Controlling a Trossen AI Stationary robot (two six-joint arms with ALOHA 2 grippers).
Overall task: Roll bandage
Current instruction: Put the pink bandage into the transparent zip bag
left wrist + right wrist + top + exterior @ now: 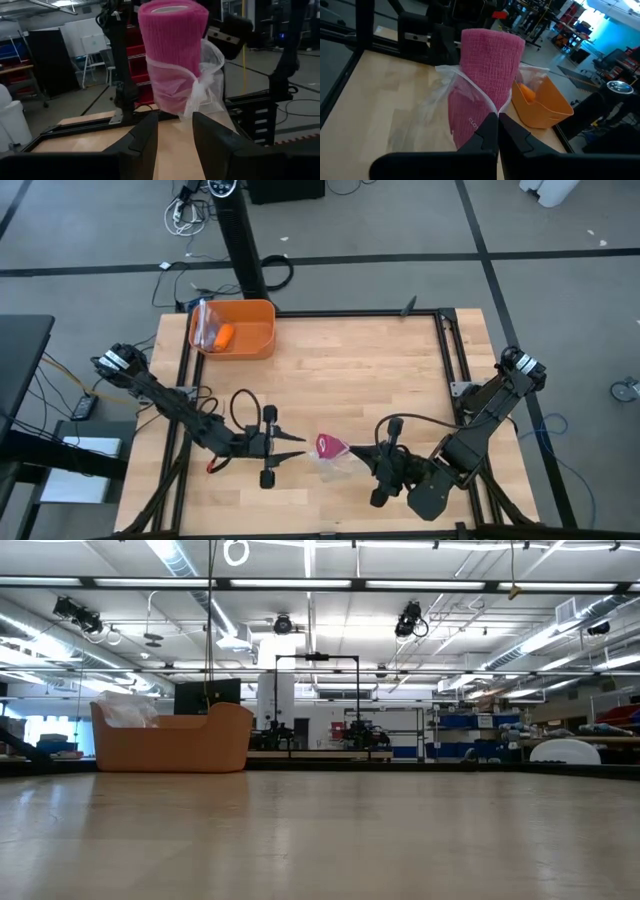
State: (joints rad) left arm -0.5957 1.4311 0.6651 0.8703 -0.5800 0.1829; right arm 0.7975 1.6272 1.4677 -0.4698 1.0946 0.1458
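Bandage (pixel 327 446): a rolled magenta-pink cylinder, half out of a clear crinkly plastic bag (pixel 333 464). It sits over the near middle of the bench (pixel 380 370), between the two tools.

High view: the roll shows only as a small pink spot with pale film trailing toward the bench's near edge. The low view, level across the bench, shows neither the roll nor either arm, only the orange bin (pixel 172 737) at the far left with clear plastic poking out of it.

Left wrist view: the bandage (pixel 172 55) stands upright, its upper part bare, its lower part wrapped in bag film (pixel 207 82) knotted at one side.

Right wrist view: the bandage (pixel 485 80) is seen close, with film (pixel 437 107) draped off it and the orange bin (pixel 542 102) behind, holding a small orange object (pixel 526 92).

Right tool (pixel 352 451): fingers pressed together, pinching the bag at the base of the roll.

Left tool (pixel 298 446): fingers parted by a clear gap, just short of the roll, touching nothing that can be seen.
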